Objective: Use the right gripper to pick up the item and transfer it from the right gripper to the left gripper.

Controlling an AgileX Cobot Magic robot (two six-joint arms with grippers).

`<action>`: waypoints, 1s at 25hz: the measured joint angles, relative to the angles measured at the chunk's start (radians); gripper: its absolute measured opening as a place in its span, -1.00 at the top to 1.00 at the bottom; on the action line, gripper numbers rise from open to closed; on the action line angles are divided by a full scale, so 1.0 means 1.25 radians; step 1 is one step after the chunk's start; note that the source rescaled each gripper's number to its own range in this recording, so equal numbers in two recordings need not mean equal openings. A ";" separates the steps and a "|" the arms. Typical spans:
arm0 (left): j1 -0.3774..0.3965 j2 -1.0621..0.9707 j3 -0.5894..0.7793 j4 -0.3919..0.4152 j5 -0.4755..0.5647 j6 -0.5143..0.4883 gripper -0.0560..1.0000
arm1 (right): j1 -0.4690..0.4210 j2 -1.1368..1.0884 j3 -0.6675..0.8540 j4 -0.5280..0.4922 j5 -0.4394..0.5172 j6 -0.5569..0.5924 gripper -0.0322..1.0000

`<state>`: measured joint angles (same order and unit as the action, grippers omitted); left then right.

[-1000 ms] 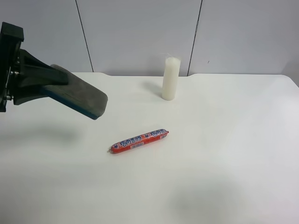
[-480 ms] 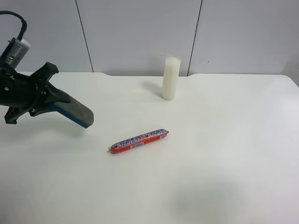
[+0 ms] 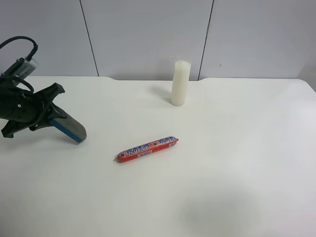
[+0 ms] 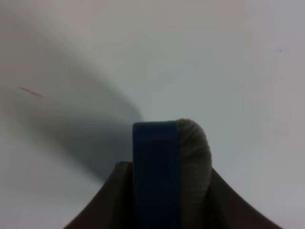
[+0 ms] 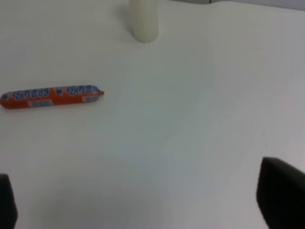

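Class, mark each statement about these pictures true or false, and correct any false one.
1. The left gripper holds the item. True.
2. The right gripper is shut on the sausage stick. False: it is open and empty, and the stick lies on the table.
3. The candle stands upright. True.
4. The sausage stick touches the candle. False: they lie well apart.

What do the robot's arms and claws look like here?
The left claw is black and forked, on a black arm with a small grey-white wrist part and a looped black cable. Of the right claw only two black fingertips show.
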<state>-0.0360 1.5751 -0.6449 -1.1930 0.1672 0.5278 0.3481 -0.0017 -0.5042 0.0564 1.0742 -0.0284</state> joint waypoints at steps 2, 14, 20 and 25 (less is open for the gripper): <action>0.000 0.000 0.000 0.000 -0.004 0.014 0.89 | 0.000 0.000 0.000 0.000 0.000 0.000 -0.97; 0.000 0.000 0.000 0.001 -0.085 0.024 -0.96 | 0.000 0.000 0.000 0.000 0.000 0.000 -0.97; 0.000 -0.001 0.000 0.001 -0.086 0.024 -0.99 | 0.000 0.000 0.000 0.000 0.000 0.000 -0.97; 0.000 -0.048 0.000 0.002 -0.086 0.030 -0.99 | 0.000 0.000 0.000 0.000 0.000 0.000 -0.97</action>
<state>-0.0360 1.5155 -0.6449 -1.1904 0.0592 0.5649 0.3481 -0.0017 -0.5042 0.0564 1.0742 -0.0280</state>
